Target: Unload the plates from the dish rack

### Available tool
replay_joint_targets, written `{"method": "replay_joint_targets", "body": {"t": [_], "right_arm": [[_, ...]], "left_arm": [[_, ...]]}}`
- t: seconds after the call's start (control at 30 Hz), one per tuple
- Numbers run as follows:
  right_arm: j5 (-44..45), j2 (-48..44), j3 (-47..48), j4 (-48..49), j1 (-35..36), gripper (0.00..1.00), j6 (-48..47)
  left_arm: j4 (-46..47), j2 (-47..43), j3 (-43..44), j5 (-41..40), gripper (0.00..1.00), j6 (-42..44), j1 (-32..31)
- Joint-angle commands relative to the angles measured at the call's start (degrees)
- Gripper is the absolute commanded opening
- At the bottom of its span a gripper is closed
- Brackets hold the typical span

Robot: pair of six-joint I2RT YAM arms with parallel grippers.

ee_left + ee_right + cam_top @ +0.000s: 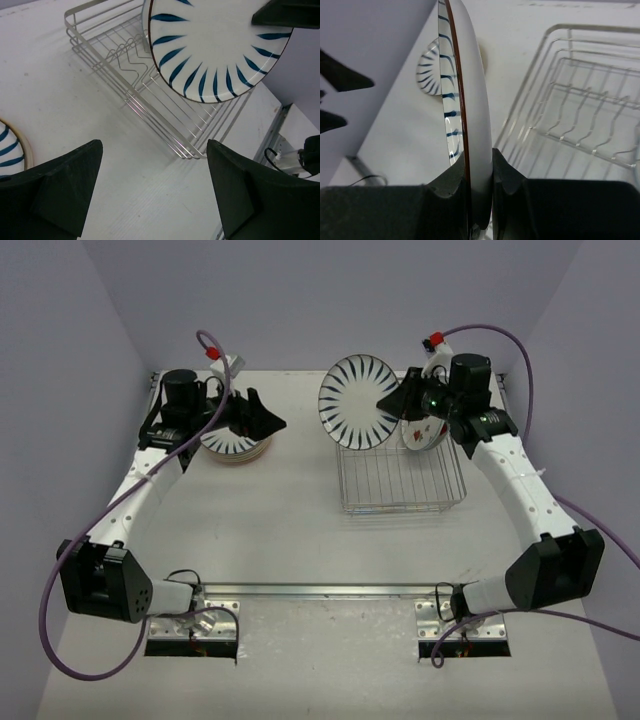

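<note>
A white plate with dark-blue radial stripes [358, 402] hangs upright above the left end of the silver wire dish rack [403, 480], and my right gripper [393, 403] is shut on its rim. The right wrist view shows this plate [470, 100] edge-on between the fingers of that gripper [477, 170]. A plate with red-and-green marks [424, 432] still stands in the rack's back right. My left gripper [266, 416] is open and holds nothing, just right of a stack of plates [233, 446] on the table. Between its fingers [65, 190] I see only bare table.
The left wrist view shows the rack [125, 65] with the striped plate [220, 45] above it, and the stack's edge [10, 150] at far left. Purple cables loop off both arms. Walls close the table on the left, back and right.
</note>
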Motion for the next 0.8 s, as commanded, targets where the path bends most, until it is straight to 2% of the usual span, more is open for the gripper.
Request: {"method": "replay_joint_targets", "body": {"t": [0.0, 0.13, 0.4, 0.57, 0.77], "right_arm": [[-16.34, -3.13, -2.64, 13.14, 0.21, 0.0, 10.08], [-20.97, -2.85, -5.14, 16.41, 1.18, 0.0, 12.58], [-24.76, -1.71, -6.43, 18.93, 5.3, 0.0, 13.73], [-25.6, -0.65, -6.47, 19.19, 7.23, 0.0, 13.53], [-25.63, 0.78, -6.5, 19.13, 7.6, 0.0, 13.51]], "left_arm": [[-0.78, 3.49, 2.39, 7.64, 0.81, -2.47, -0.51], [-1.1, 5.14, 2.38, 8.93, 0.77, -2.46, -1.17], [-0.71, 8.88, 3.52, 10.43, 0.68, -3.51, -2.25], [2.67, 9.81, 2.38, 16.5, 0.54, -6.13, -2.17], [8.16, 8.92, -0.12, 22.78, 0.28, -10.2, -2.07]]}}
